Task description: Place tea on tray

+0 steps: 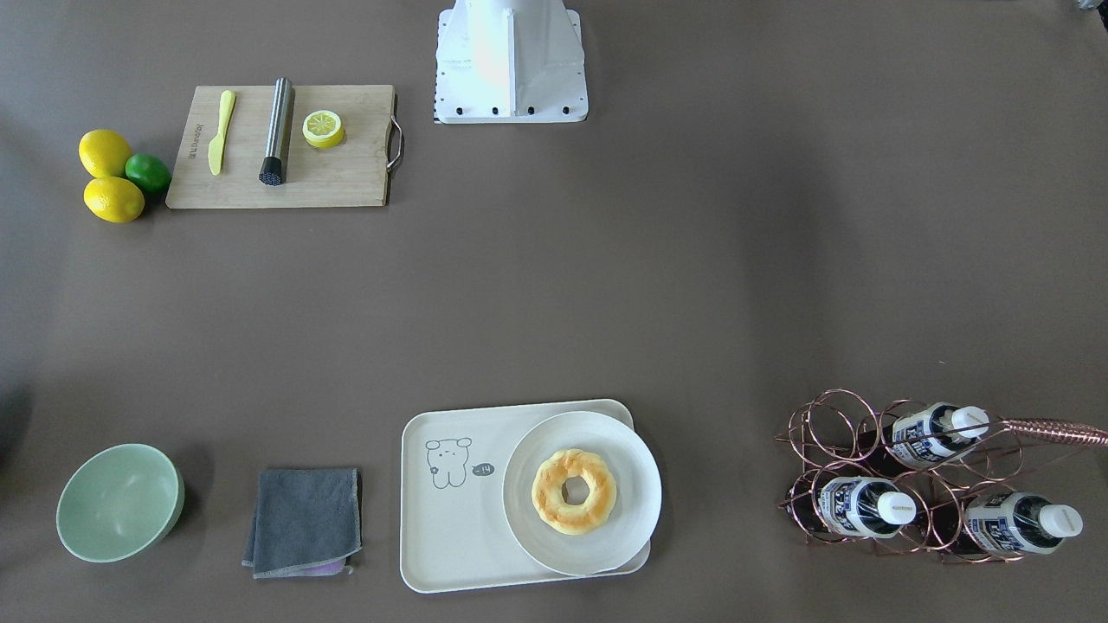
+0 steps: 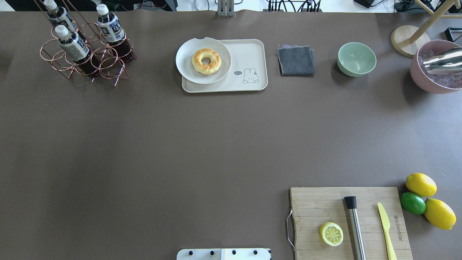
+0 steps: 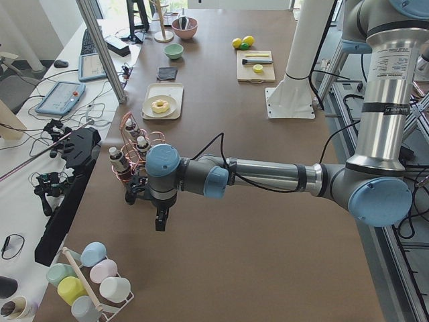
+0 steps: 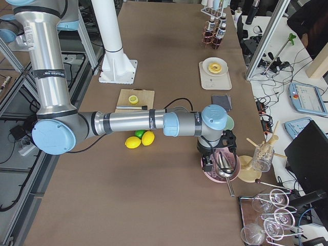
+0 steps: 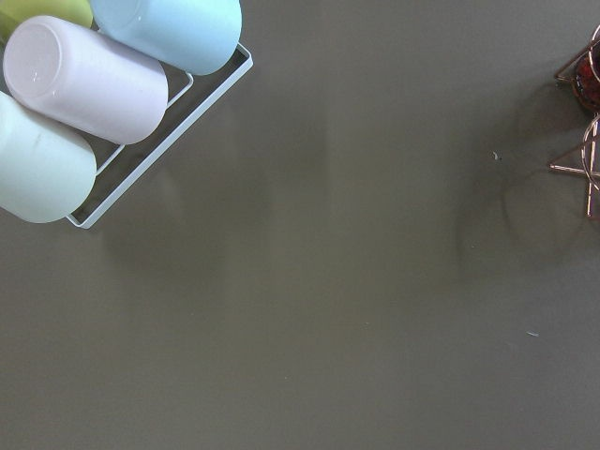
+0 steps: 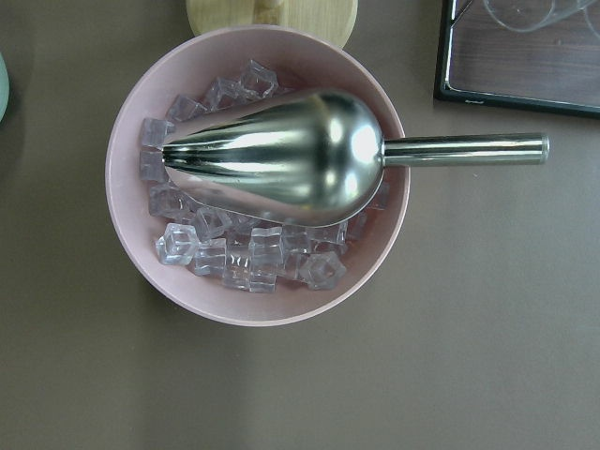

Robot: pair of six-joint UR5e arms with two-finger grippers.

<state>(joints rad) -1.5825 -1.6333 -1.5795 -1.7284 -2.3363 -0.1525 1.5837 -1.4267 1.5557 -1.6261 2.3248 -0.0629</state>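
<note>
Three tea bottles (image 1: 857, 506) sit slanted in the copper wire rack (image 2: 90, 61), caps up, at the far left corner of the table as you see it from overhead. None is on the tray (image 2: 249, 54). The tray lies at the middle of the far edge, well apart from the rack.

A round white plate (image 2: 187, 61) with a donut (image 2: 206, 61) covers the tray's rack-side half and hangs over its rim. Only the half with the bear drawing is bare. Past the tray are a folded grey cloth (image 2: 296, 60) and a green bowl (image 2: 356, 59), then a pink bowl (image 6: 127, 141) of ice with a metal scoop (image 6: 281, 155) lying across it. At the near right are a cutting board (image 2: 314, 206) with a lemon half, a metal rod and a yellow knife, and beside it two lemons and a lime. Bare table lies between rack and tray.

The overhead and front views show no arm, only the robot's base. You see the arms in the side views alone. The left gripper (image 3: 161, 220) points down over bare table just beside the rack. Its wrist camera shows table, pastel cups (image 5: 84, 80) in one corner and a bit of the rack at the opposite edge, but no fingers. The right gripper (image 4: 209, 164) hangs over the pink bowl, and its wrist camera looks straight down on ice and scoop. Both grippers hold nothing, but you cannot tell how far open they are.
</note>
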